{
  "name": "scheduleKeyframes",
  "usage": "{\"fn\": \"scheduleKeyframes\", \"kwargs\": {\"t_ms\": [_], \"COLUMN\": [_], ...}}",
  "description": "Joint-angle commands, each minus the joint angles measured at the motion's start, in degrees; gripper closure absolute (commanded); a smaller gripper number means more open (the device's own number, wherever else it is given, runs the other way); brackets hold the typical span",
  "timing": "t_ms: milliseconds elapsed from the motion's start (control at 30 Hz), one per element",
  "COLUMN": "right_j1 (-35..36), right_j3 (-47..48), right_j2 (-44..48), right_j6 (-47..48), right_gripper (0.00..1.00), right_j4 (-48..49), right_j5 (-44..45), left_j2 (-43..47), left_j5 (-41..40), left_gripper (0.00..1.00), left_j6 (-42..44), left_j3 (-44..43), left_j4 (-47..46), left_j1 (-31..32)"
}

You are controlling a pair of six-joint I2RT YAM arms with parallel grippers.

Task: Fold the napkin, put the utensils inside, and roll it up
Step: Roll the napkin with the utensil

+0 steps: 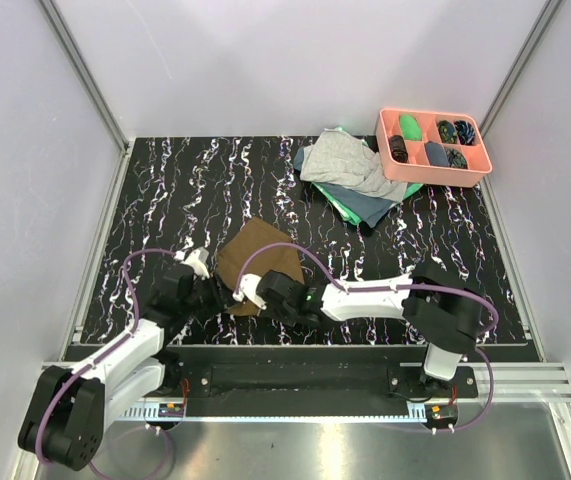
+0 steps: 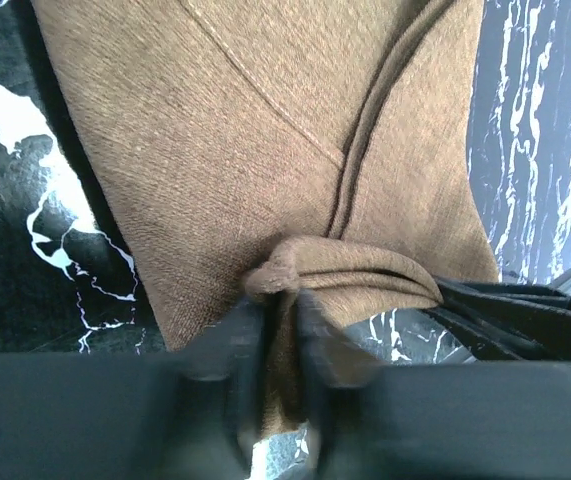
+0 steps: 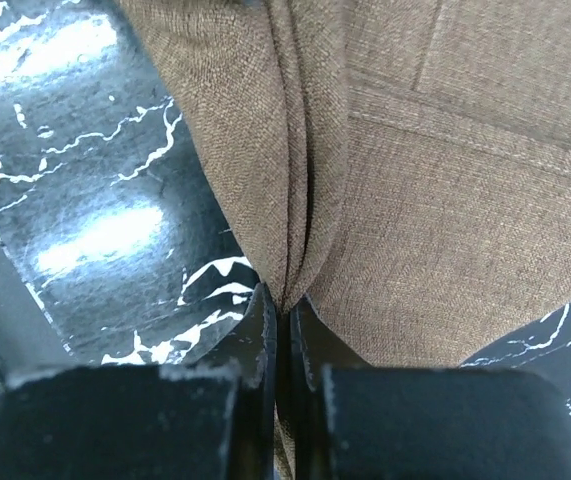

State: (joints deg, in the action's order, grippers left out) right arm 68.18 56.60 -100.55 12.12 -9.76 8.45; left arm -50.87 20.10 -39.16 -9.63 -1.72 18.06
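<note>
One surface [image 1: 165,200]: black, white-veined, carrying everything.
Napkin [image 1: 260,250]: brown, partly folded, near the front edge, between both arms.
Cloth pile: grey cloth [image 1: 345,160] atop green cloth [image 1: 360,212], far right, just beside the tray.
Tray [image 1: 445,176]: salmon, compartmented, far right corner; one green item [image 1: 410,126], otherwise dark pieces [image 1: 455,131] too small to identify.
Right pincer [image 3: 283,310]: clamped on a napkin fold.
Left pincer [image 2: 283,330]: blurred fingers flank a bunched napkin fold; grip cannot be told.

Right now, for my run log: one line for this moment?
stage: folding | napkin: partly folded, on table | left gripper: partly open around napkin | right gripper: shut on napkin fold
</note>
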Motion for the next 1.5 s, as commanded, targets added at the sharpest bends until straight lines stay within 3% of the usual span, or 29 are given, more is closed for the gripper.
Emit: {"fn": "scheduleKeyframes", "kwargs": {"t_ms": [0,100,233,533,767,867,1000,1267,1467], "right_j1": [-0.94,-2.70,-7.78,-13.77,-16.41,-17.20,-18.26,-20.02,-20.72], "right_j3": [4.57,6.68,9.31,14.15,18.72,19.86,20.83,23.12,24.26], "right_j2": [-1.40,-2.19,-3.42,-8.51,-12.82,-14.14,-15.90,-19.50,-21.26], "right_j6": [-2.01,-4.29,-6.84,-8.16,-7.99,-7.90,-7.99,-8.34,-8.60], "right_gripper": [1.00,1.00,1.00,1.00,1.00,1.00,1.00,1.00,1.00], "right_j4": [-7.46,-11.68,-17.38,-24.16,-28.64,-29.62,-30.32,-31.64,-32.34], "right_j5": [-4.29,-10.00,-17.92,-34.89,-43.86,-45.79,-47.73,-50.28,-50.37], "left_j2": [-0.72,-0.28,2.35,6.74,10.35,9.92,7.02,6.66,4.99], "left_j5": [1.09,0.73,-1.64,-7.79,-7.44,-3.94,0.90,1.61,3.63], "left_gripper": [0.56,0.40,0.27,0.17,0.12,0.09,0.09,0.15,0.30], "left_j6": [1.36,1.80,3.29,4.70,4.79,3.83,2.51,1.10,0.05], "left_j3": [-3.29,-4.52,-5.49,-5.84,-5.40,-3.91,-2.15,-0.13,0.57], "left_j4": [-2.85,-1.89,1.36,7.95,10.50,7.26,4.36,3.74,2.77], "left_j1": [-0.84,-1.36,-1.72,-1.72,-1.63,-1.54,-1.45,-1.28,-0.84]}}
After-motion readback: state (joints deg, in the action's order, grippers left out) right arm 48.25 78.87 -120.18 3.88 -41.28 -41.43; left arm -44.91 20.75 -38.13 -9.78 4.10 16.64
